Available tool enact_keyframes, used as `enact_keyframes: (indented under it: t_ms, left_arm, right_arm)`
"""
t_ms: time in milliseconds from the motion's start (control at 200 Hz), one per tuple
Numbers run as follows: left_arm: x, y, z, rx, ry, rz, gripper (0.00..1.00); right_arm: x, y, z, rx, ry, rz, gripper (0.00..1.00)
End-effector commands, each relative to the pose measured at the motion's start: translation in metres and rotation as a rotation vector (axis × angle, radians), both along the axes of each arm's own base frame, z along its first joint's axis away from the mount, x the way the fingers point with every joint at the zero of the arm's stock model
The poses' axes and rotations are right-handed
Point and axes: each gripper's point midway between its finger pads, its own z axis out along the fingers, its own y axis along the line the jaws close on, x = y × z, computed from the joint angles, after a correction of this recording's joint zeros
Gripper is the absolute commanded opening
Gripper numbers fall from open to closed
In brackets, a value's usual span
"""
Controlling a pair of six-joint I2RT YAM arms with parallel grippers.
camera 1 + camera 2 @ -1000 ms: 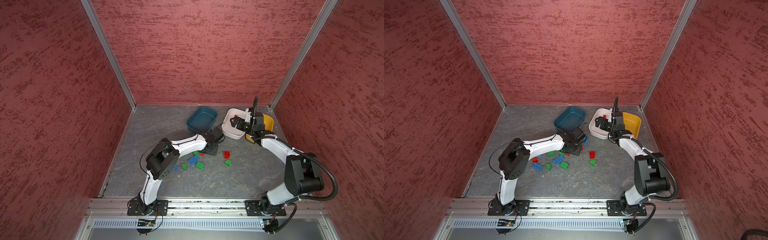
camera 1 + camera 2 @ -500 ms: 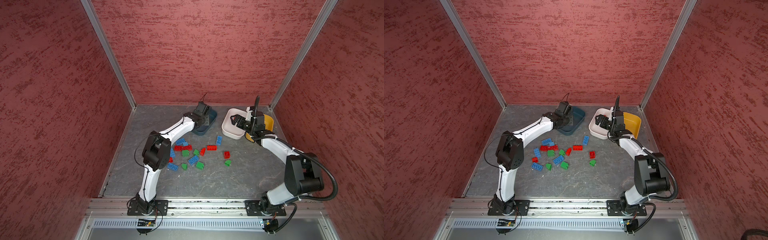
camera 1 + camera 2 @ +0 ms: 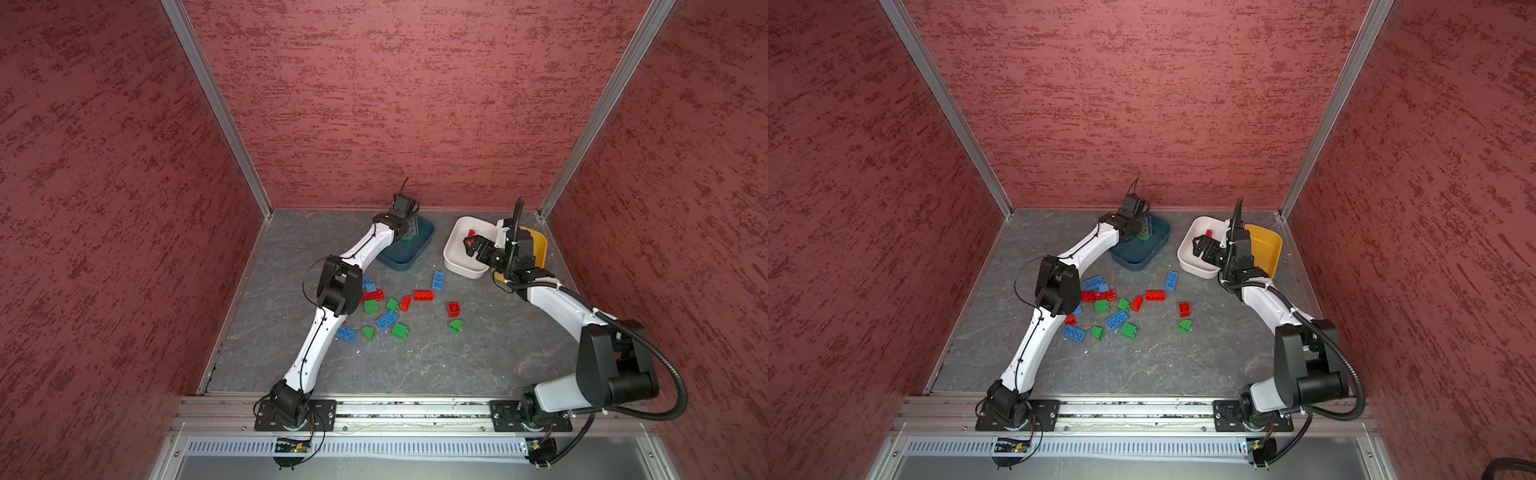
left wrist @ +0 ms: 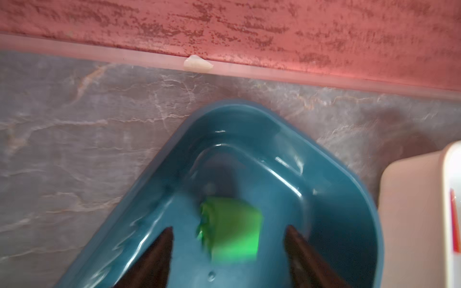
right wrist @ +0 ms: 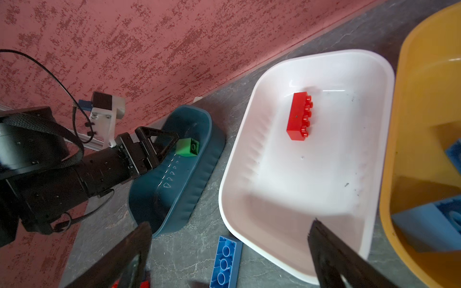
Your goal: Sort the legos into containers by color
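My left gripper (image 4: 229, 228) hangs open over the dark teal container (image 4: 249, 104). A green lego (image 4: 232, 224) sits between and below its fingers, touching neither, and is blurred in the left wrist view. The right wrist view shows that green lego (image 5: 187, 147) just off the left fingertips, inside the teal container (image 5: 199, 174). My right gripper (image 5: 231, 222) is open and empty over the near rim of the white container (image 5: 324, 199), which holds a red lego (image 5: 298, 117). The yellow container (image 5: 424, 99) holds blue legos (image 5: 429, 224). In both top views several legos (image 3: 386, 307) (image 3: 1117, 307) lie loose on the floor.
A blue lego (image 5: 225, 261) lies studs-down on the grey floor just below the white container (image 3: 453, 257). The three containers stand along the back wall, the teal container (image 3: 415, 257) on the left and the yellow container (image 3: 540, 245) in the right corner. Red walls enclose the floor.
My left arm swung from the loose pile back to the teal container, and its jaws opened, letting go of the green lego. The right arm has moved only slightly.
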Motion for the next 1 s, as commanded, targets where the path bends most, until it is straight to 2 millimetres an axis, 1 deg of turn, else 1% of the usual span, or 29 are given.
enact_keyframes:
  t_ms: [0, 10, 50, 75, 80, 135, 195, 255, 306, 311, 431, 506, 666, 796, 862, 917, 997]
  left_arm:
    - [-0.011, -0.011, 0.036, -0.027, -0.023, -0.067, 0.85]
    - [-0.012, -0.012, 0.04, -0.029, -0.027, -0.073, 0.86]
    - [-0.019, -0.014, 0.044, -0.022, -0.026, -0.092, 0.89]
    - [-0.023, -0.015, 0.05, -0.016, -0.036, -0.102, 0.9]
    - [-0.024, -0.015, 0.048, -0.012, -0.034, -0.104, 0.91]
    - [-0.034, -0.017, 0.055, 0.017, -0.052, -0.116, 0.96]
    - [-0.047, -0.018, 0.059, 0.042, -0.054, -0.133, 1.0]
    - [-0.061, -0.023, 0.065, 0.048, -0.059, -0.16, 0.99]
    - [-0.075, -0.03, 0.071, 0.044, -0.068, -0.205, 0.99]
    - [-0.076, -0.031, 0.074, 0.039, -0.076, -0.21, 0.99]
    - [-0.117, -0.051, 0.078, 0.066, -0.102, -0.324, 0.99]
    - [-0.144, -0.064, 0.075, 0.09, -0.101, -0.383, 0.99]
    - [-0.204, -0.086, 0.058, 0.123, -0.059, -0.5, 0.99]
    - [-0.26, -0.105, 0.036, 0.088, 0.039, -0.604, 1.0]
    - [-0.285, -0.111, 0.025, 0.079, 0.096, -0.655, 1.0]
    - [-0.306, -0.117, 0.019, 0.082, 0.134, -0.704, 0.95]
    - [-0.329, -0.124, 0.009, 0.092, 0.179, -0.767, 0.9]
  right_arm:
    - [-0.003, 0.003, 0.016, 0.013, -0.053, 0.012, 0.99]
    - [-0.003, 0.003, 0.016, 0.013, -0.052, 0.015, 0.99]
    - [-0.006, 0.004, 0.012, 0.013, -0.039, 0.02, 0.99]
    - [-0.007, 0.004, 0.01, 0.019, -0.034, 0.018, 0.99]
    - [-0.007, 0.004, 0.009, 0.02, -0.032, 0.018, 0.99]
    - [-0.011, 0.009, 0.007, 0.032, -0.03, 0.045, 0.99]
    - [-0.016, 0.014, 0.003, 0.044, -0.016, 0.075, 0.99]
    - [-0.023, 0.016, -0.007, 0.039, 0.018, 0.079, 0.99]
    - [-0.03, 0.012, -0.016, 0.026, 0.047, 0.06, 0.99]
    - [-0.03, 0.012, -0.016, 0.024, 0.05, 0.058, 0.99]
    - [-0.048, -0.004, -0.039, 0.001, 0.122, -0.028, 0.99]
    - [-0.057, -0.013, -0.045, 0.006, 0.139, -0.083, 0.99]
    - [-0.074, -0.028, -0.055, 0.03, 0.142, -0.179, 0.99]
    - [-0.087, -0.054, -0.068, 0.027, 0.191, -0.325, 0.99]
    - [-0.091, -0.063, -0.071, 0.03, 0.202, -0.369, 0.99]
    - [-0.092, -0.068, -0.071, 0.042, 0.201, -0.391, 0.99]
    - [-0.091, -0.068, -0.071, 0.051, 0.199, -0.391, 0.99]
